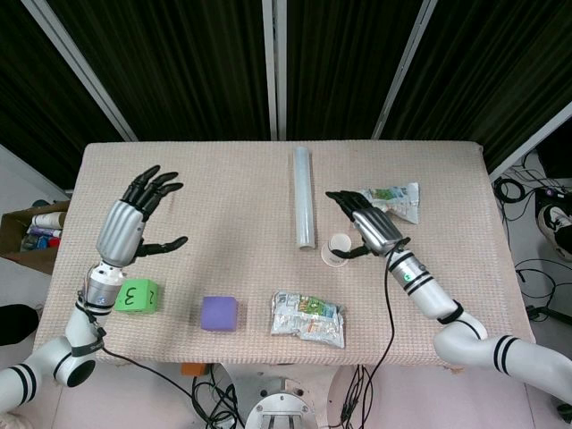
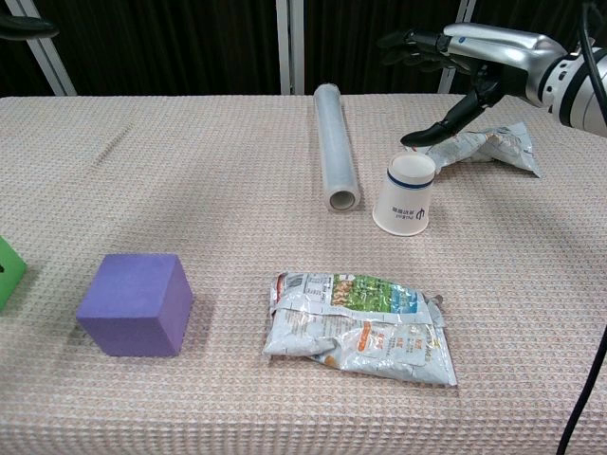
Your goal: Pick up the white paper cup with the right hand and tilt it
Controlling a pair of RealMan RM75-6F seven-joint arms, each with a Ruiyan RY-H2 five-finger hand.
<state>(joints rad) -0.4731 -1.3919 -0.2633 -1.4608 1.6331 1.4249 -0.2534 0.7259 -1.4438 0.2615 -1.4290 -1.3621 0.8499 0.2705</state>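
Bright, even overhead light; soft short shadows; both views sharp.

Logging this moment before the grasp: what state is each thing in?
white paper cup: upside down on the table, not held
right hand: fingers apart, above the cup, empty
left hand: fingers spread, empty
plastic roll: lying flat
near snack bag: lying flat, crumpled
far snack bag: lying crumpled
purple cube: resting flat

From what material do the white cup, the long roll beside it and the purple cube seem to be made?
The white cup looks like matte paper, with a blue band and a rolled rim at its base; it stands upside down. The long roll seems to be clear plastic film, glossy and greyish, wound on a hollow core. The purple cube is probably foam or soft plastic: dull, even colour, no shine.
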